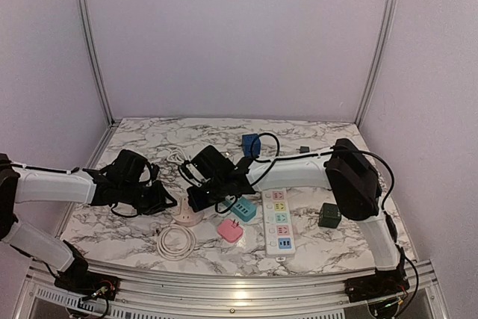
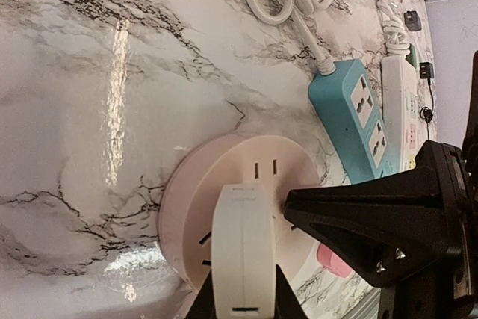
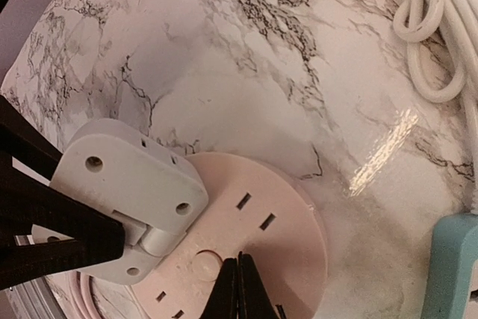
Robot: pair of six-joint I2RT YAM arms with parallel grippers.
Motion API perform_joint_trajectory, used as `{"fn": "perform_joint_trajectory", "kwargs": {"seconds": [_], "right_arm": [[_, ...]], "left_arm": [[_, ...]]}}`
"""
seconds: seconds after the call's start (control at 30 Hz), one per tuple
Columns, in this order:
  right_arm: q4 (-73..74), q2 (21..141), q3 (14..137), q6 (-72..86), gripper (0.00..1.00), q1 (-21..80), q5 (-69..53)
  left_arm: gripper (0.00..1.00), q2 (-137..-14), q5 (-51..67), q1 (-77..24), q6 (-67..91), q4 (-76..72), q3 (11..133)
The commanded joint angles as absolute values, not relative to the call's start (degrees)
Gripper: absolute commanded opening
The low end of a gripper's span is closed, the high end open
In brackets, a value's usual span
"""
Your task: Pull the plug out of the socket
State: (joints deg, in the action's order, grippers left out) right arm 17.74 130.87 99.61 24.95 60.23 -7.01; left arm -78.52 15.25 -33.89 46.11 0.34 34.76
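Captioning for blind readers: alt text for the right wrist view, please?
A white plug sits on a round pink socket on a marble table, clamped by the left gripper. The right gripper, shut, rests its tips on the socket; a teal power strip and white cable lie at right.

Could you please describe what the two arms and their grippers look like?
The left arm and right arm have white tubular links with bulky black joints; a black cable loops off the right one. The left gripper and right gripper are black, with tapered fingers.
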Motion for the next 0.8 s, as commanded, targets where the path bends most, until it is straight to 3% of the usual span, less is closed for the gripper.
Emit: {"fn": "perform_joint_trajectory", "kwargs": {"seconds": [0.0, 0.77], "right_arm": [[24.3, 134.1, 99.0, 24.2, 0.02, 60.6, -4.6], [25.1, 134.9, 100.4, 24.2, 0.02, 61.0, -4.0]], "left_arm": [[0.0, -74.7, 19.7, -33.2, 46.8, -8.3, 34.0], [0.0, -74.5, 30.7, -30.6, 54.2, -29.9, 26.7]]}}
